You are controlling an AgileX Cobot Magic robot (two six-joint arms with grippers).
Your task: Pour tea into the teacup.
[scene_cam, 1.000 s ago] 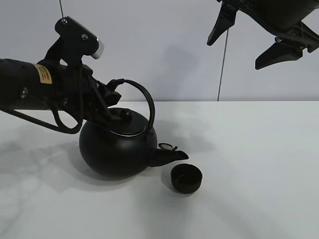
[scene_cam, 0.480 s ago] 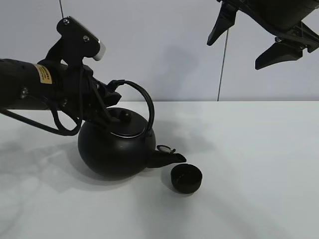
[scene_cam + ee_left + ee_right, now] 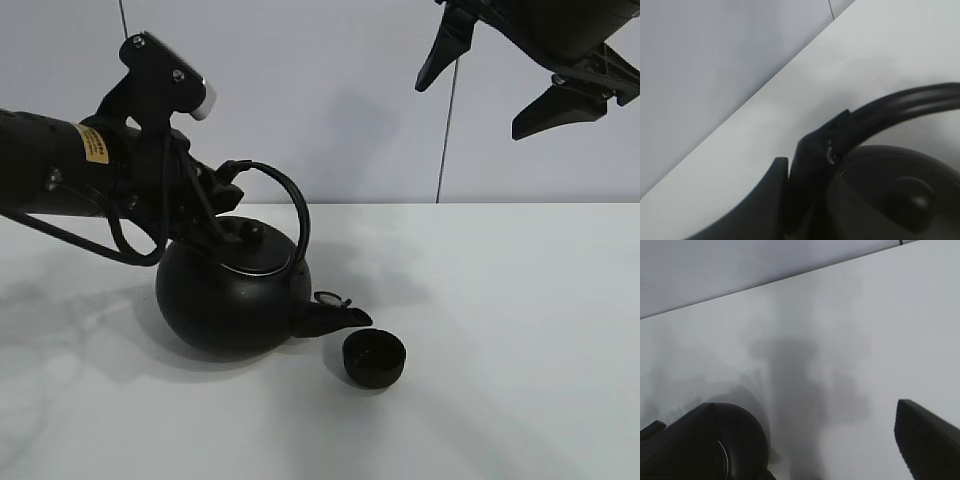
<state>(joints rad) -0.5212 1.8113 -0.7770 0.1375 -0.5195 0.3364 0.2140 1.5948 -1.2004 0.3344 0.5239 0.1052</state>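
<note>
Pouring looks barely begun, if begun at all.

From the high camera, the left gripper (image 3: pixel 222 180) is clenched round the rear root of the arched handle (image 3: pixel 290 205) of the kettle (image 3: pixel 230 300). The kettle's round body sits below the fingers and leans forward. The spout (image 3: pixel 332 318) juts away from those fingers and dips toward the teacup (image 3: pixel 374 358). The cup stands on the table (image 3: pixel 520 300), beyond and below the fingers, just past the spout's tip. No stream shows between spout and cup, and the cup's inside is too dark for me to say whether any tea is in it. The right gripper (image 3: pixel 475 100) hangs high, its fingers spread apart and grasping nothing, with the cup well apart beneath them.

The left wrist camera sits close in. One dark finger (image 3: pixel 762 205) lies against the bracket where the handle meets the kettle, and the lid (image 3: pixel 895 190) with its knob is just beyond it. The cup is outside this view.

The right wrist camera shows two fingers (image 3: pixel 925 440) above the white table, and no cup.

So the grasp is made and the kettle is tipped. What I judge is left is bringing the spout squarely over the cup, tipping further until tea runs, then righting the kettle.
</note>
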